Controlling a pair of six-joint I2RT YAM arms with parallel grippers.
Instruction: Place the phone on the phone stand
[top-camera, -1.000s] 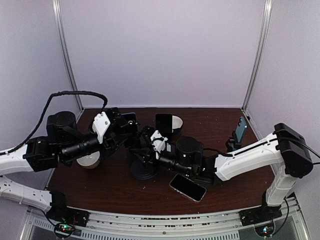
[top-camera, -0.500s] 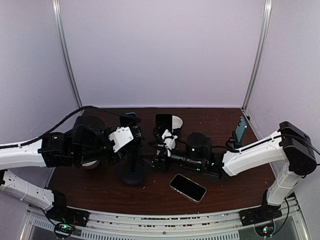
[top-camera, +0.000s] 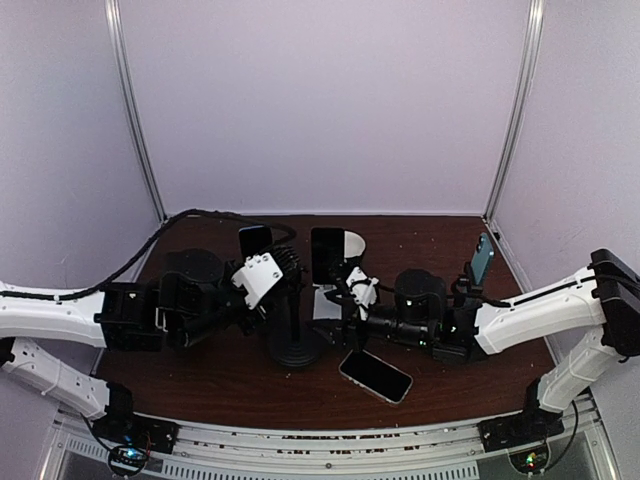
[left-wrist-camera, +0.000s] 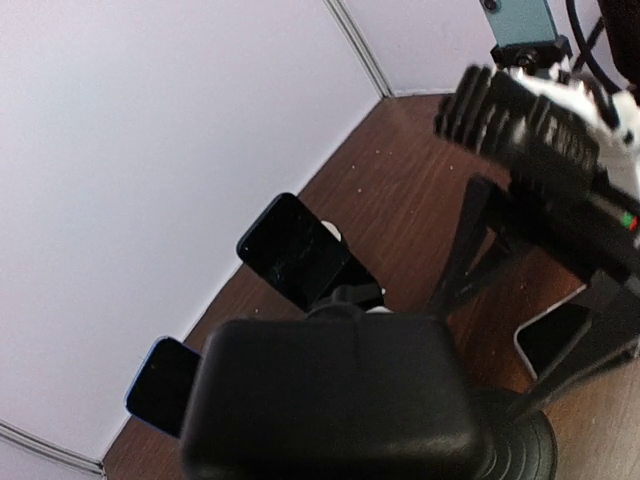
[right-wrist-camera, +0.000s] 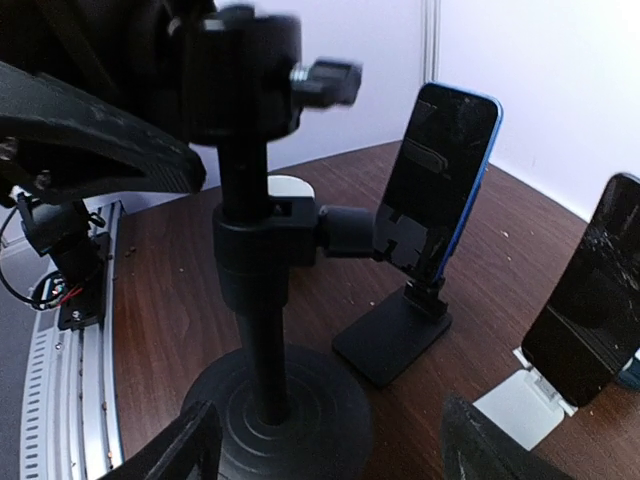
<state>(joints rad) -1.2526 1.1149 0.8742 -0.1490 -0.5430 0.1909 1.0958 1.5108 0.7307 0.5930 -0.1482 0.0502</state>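
The phone (top-camera: 375, 375) has a dark screen and a pale rim. It lies flat on the brown table near the front, and shows under the right arm in the left wrist view (left-wrist-camera: 553, 335). The black phone stand (top-camera: 292, 330) stands upright on its round base, left of the phone. My left gripper (top-camera: 282, 272) is shut on the stand's head, a black block (left-wrist-camera: 330, 400) that hides my fingers in the left wrist view. My right gripper (top-camera: 345, 305) is open, its fingertips (right-wrist-camera: 190, 445) apart either side of the stand's pole (right-wrist-camera: 255, 300) and not touching it.
A blue-edged phone (top-camera: 255, 240) leans on a black folding stand (right-wrist-camera: 395, 335) behind the pole. A dark phone (top-camera: 328, 255) sits on a white stand at the back centre. A teal phone (top-camera: 483, 258) stands at the right wall.
My right gripper has opened, let go of the stand and drawn back to the right. My left gripper has carried the stand rightward, keeping hold of its head.
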